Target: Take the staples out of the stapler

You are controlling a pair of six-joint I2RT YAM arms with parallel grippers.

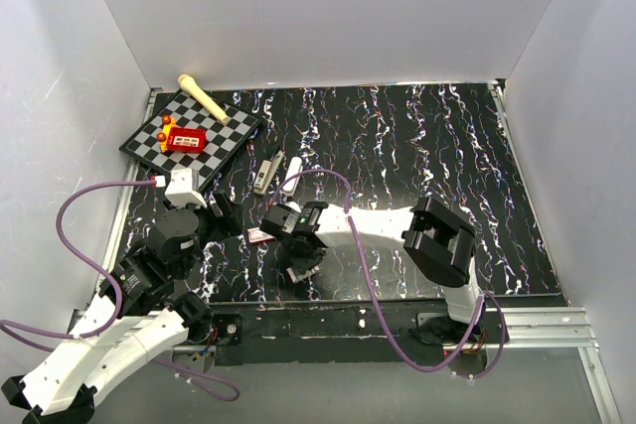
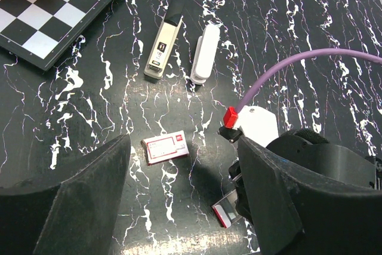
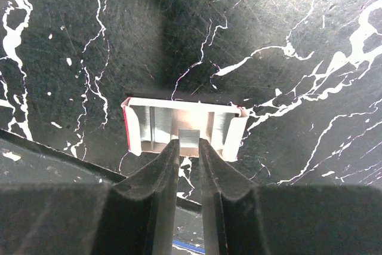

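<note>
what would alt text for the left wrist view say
The open left gripper frames a small red-and-white box on a black marbled table. Beyond it a stapler and a white stick lie side by side, a checkerboard sits upper left, and the right arm fills the lower right.

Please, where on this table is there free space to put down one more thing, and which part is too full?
The right half of the table is bare, from the white stick across to the right edge, beyond the right arm. The left is crowded: checkerboard, stapler, small red-and-white box and the left arm sit close together.
</note>
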